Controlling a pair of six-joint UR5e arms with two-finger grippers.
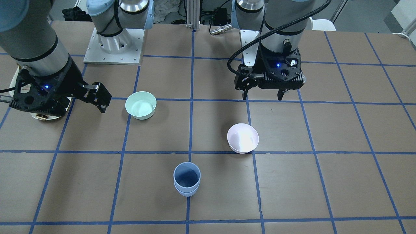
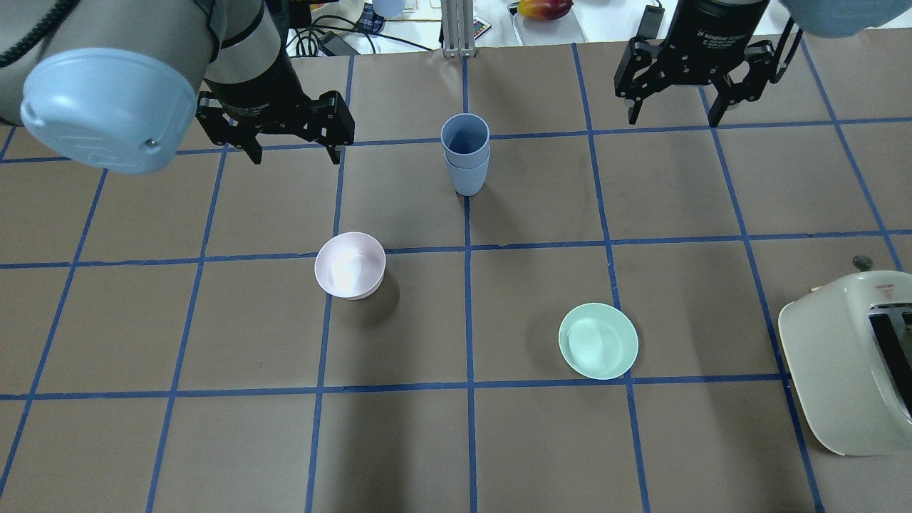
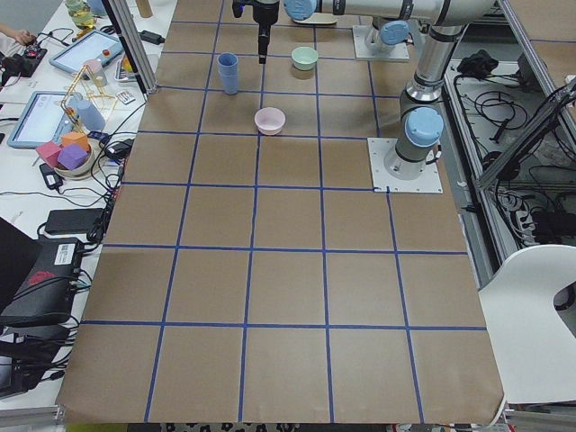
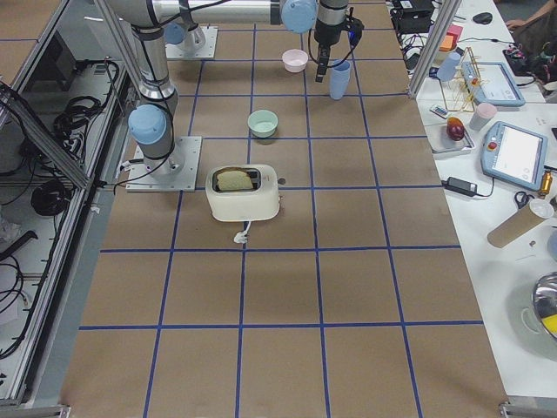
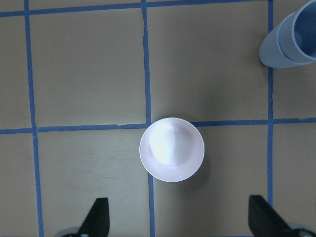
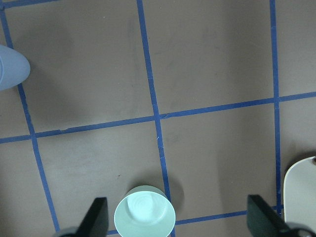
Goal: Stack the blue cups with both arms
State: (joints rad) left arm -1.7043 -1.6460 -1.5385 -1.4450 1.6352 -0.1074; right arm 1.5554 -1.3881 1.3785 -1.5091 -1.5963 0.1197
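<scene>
The two blue cups point(image 2: 465, 153) stand nested, one inside the other, upright on the table's far middle. They also show in the front view point(image 1: 187, 178), at the top right of the left wrist view point(image 5: 291, 39) and at the left edge of the right wrist view point(image 6: 10, 66). My left gripper point(image 2: 295, 157) is open and empty, hanging above the table to the left of the stack; it also shows in the front view point(image 1: 262, 97). My right gripper point(image 2: 673, 120) is open and empty, above the table to the right of the stack.
A pale pink bowl point(image 2: 350, 265) sits below my left gripper point(image 5: 180, 219). A mint-green bowl point(image 2: 598, 340) sits near the right side, below my right gripper point(image 6: 180, 224). A cream toaster point(image 2: 848, 363) stands at the right edge.
</scene>
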